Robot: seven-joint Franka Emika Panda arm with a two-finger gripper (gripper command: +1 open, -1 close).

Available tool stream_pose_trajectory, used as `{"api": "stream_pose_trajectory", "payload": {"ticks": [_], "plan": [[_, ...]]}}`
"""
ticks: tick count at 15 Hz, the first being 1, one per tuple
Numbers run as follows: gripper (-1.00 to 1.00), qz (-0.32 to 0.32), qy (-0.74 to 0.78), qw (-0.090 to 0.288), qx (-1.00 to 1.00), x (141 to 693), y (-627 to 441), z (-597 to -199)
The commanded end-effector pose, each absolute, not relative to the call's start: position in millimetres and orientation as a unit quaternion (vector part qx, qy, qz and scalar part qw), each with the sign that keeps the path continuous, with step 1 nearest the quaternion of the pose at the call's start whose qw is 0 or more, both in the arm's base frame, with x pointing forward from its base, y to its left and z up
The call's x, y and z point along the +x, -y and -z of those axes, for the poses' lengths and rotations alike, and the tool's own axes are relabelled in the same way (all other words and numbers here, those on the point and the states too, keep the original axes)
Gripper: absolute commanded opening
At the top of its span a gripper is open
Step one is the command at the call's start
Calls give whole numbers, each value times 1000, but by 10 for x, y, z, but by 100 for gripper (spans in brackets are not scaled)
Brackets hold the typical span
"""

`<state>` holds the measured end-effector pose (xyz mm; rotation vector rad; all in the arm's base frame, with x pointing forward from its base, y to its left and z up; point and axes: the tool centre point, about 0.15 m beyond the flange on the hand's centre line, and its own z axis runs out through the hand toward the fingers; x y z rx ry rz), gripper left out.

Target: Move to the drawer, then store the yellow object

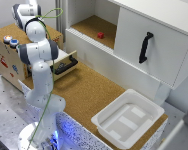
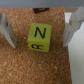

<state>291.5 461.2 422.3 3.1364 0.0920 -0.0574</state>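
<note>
Fingers [image 2: 72, 27] spread wide, straddling the yellow cube [image 2: 39, 37] lying on the wooden box's cork top [image 2: 20, 65]. Best to descend straight, centre the cube, close gently on flat sides, then lift toward the open drawer [image 1: 66, 62].

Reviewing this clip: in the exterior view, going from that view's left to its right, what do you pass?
Light-brown wooden box with coloured knobs → white robot arm → open pale drawer with black bar handle → small red block → white cabinet door's black handle.
</note>
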Motion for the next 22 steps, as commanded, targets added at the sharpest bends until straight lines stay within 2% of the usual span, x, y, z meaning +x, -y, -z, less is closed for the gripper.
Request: {"api": "stream_pose_trajectory", "payload": {"ticks": [1,7,10,15,17,22], "plan": [[-100,3,-35,-53,998,2861,-4421,-4107],[-100,-6,-27,-39,999,2864,-4328,-4286],[-100,-17,12,-47,999,2871,-4084,-4506],[-100,-37,48,-15,998,2827,-3606,-4924],[-100,-43,51,-8,998,2801,-3398,-4930],[-100,-38,58,-40,997,2774,-2599,-4740]]}}
